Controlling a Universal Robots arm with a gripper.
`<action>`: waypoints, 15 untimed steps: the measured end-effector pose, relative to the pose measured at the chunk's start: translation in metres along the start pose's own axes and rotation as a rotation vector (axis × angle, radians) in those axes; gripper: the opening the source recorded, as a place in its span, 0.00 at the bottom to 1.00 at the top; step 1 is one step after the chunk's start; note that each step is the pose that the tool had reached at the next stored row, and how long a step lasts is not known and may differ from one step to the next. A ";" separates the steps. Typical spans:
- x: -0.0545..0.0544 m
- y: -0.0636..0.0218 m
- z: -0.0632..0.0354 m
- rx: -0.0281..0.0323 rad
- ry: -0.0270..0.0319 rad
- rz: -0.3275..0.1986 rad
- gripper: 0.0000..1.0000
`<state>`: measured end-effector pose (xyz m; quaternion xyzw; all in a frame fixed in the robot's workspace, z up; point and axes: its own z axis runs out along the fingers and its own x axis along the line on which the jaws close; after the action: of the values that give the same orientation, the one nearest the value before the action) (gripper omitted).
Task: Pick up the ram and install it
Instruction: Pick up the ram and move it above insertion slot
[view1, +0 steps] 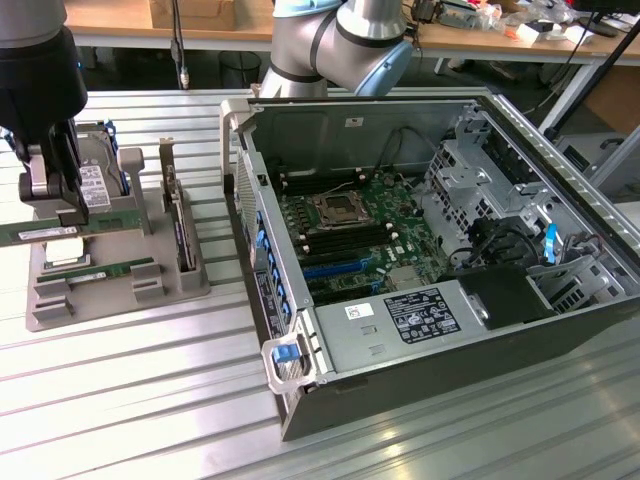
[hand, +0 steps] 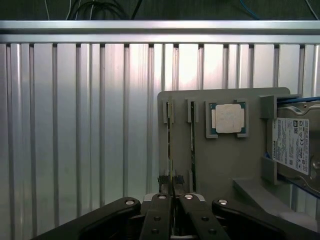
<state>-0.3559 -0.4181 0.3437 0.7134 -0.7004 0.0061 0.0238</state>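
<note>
Black gripper (view1: 55, 218) on a robot arm pinches the ram (view1: 30, 234), its fingers drawn together on the faces of the thin green stick near the middle of its length, at the exterior view's left. The stick, white label facing outward, appears to hang level well above the grey tray (view1: 120, 290), where a second stick (view1: 115, 268) lies in its slot. From the wrist, the board is seen edge-on between the closed fingers (hand: 159, 210), above the tray's two narrow slots, with a silver chip (hand: 228, 119) and a hard drive (hand: 295, 145) seated beside them. The open computer case (view1: 420, 330) sits well apart on the slatted table (view1: 150, 380), at the exterior view's right, its motherboard (view1: 350, 230) exposed. Such a stick is likely light and stiff but brittle, with smooth faces that could slip. A hold across the flat sides along the upper edge, centred to keep it level and away from the contact edge, looks safest.
</note>
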 end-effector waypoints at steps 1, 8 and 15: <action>0.000 0.0000 -0.0001 0.0000 0.0000 0.000 0.12; 0.000 0.0001 -0.0018 0.0000 0.0000 0.000 0.12; 0.000 0.0002 -0.0092 0.0000 0.0000 0.000 0.12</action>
<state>-0.3559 -0.4181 0.3529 0.7133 -0.7004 0.0061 0.0238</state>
